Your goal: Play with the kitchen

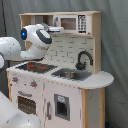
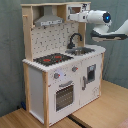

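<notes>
Kitchen, the white and pale-wood toy one, stands on the wooden floor; we see our gripper up at the small microwave, probably reaching its door. Finger state: we cannot tell.

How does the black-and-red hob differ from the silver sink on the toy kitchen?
The flat black-and-red hob lies level with the white counter, while the silver sink is a sunken basin. The hob shows red rings, and the sink is plain metal. A curved black faucet stands behind the sink, and a grey hood hangs above the hob. Both sit in the same counter, side by side.
</notes>
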`<action>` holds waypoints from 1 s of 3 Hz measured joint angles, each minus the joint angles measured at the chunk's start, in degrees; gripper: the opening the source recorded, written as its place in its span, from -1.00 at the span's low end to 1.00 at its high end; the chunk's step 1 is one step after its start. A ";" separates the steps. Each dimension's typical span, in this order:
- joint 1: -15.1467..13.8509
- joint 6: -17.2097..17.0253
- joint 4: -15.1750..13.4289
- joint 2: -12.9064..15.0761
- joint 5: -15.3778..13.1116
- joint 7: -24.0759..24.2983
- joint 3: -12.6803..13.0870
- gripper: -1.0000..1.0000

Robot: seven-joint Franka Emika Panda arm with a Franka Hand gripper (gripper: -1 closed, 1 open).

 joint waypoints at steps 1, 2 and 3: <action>-3.98 -0.11 2.91 0.10 0.02 0.51 3.04 1.00; -7.82 -0.12 5.52 0.10 0.03 1.22 6.03 1.00; -7.84 -0.12 5.54 0.10 0.03 1.22 6.04 -1.00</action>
